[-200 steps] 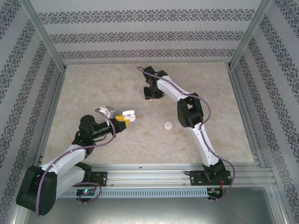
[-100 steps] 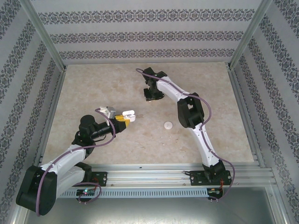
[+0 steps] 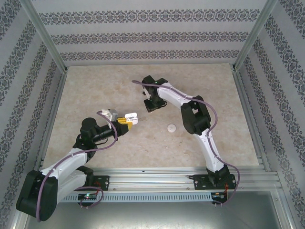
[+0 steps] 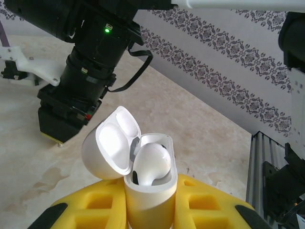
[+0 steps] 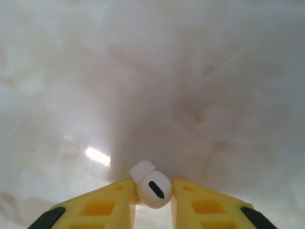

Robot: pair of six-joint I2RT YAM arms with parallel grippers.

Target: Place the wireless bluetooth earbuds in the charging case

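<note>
The left tool (image 3: pixel 127 122) was closed on the white case (image 4: pixel 148 202), holding it upright between its yellow fingers (image 4: pixel 95 212), above the near left part of the surface (image 3: pixel 95 90). The lid (image 4: pixel 110 151) stood tipped open to the left, and one earbud (image 4: pixel 152 162) sat inside the case. The right tool (image 5: pixel 153 198), further back near the middle, was pinched narrowly on the other earbud (image 5: pixel 152 185), close over the surface. A round white disc (image 3: pixel 171 127) lay on the surface between the arms.
</note>
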